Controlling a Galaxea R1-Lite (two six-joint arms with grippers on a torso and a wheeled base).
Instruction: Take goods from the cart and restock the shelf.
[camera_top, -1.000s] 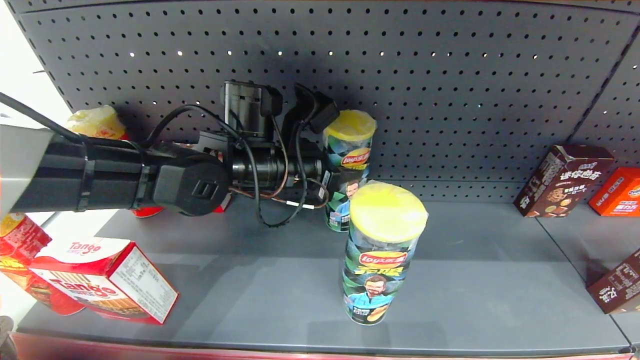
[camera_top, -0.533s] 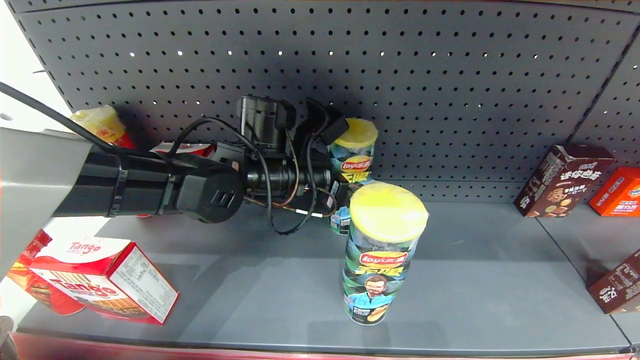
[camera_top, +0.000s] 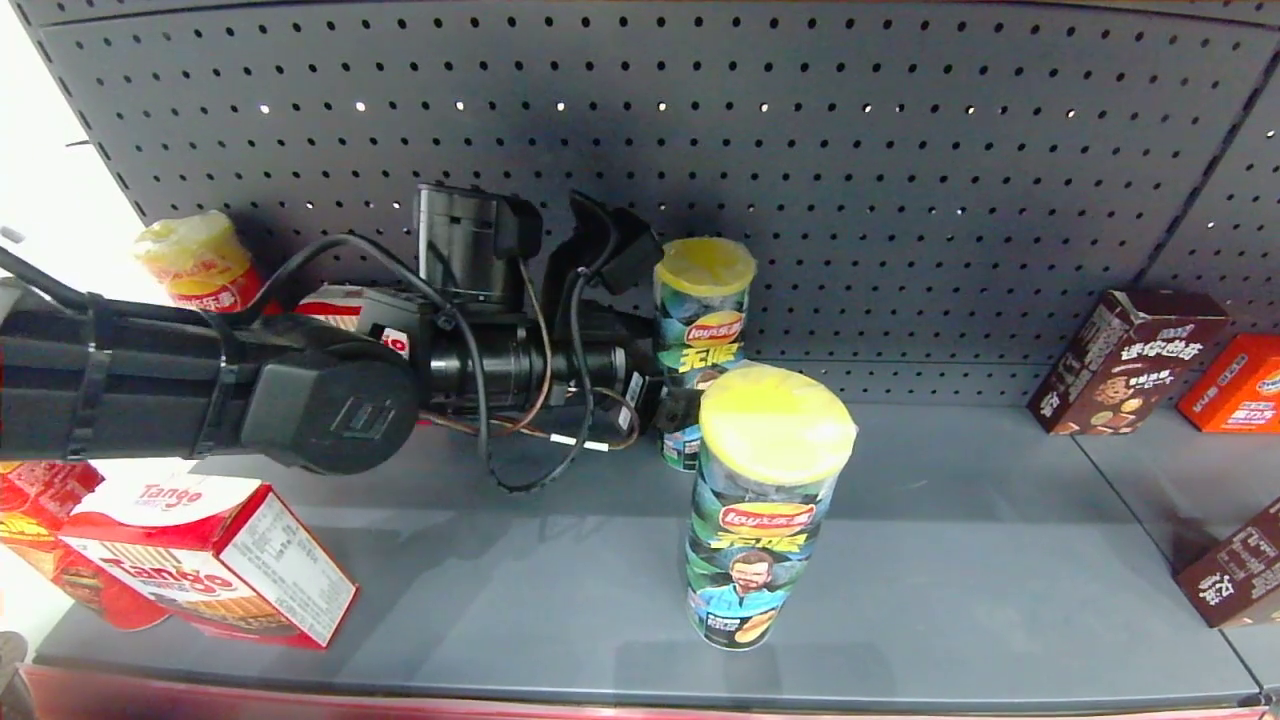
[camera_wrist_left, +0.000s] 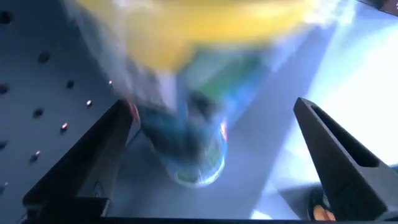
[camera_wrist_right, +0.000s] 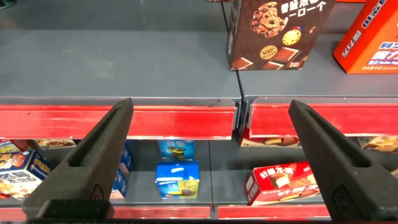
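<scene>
The shelf (camera_top: 950, 560) is holding two green chip cans. My left arm (camera_top: 200, 390) is pulling back to the left. A moment ago the back can (camera_top: 702, 320) was leaning in my grip. Now it is standing straight by the back wall (camera_top: 900, 150), just behind the front can (camera_top: 765, 500). My left gripper (camera_wrist_left: 211, 112) is sitting wide open, squeezing nothing. My right gripper (camera_wrist_right: 208, 109) is wide open too, and empty. I think this can is done.

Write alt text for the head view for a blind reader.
The left gripper is open around a yellow-lidded chip can at the back of a grey shelf. A matching can stands upright nearer the front; a red wafer box lies at left, a brown box and an orange box at right.
</scene>
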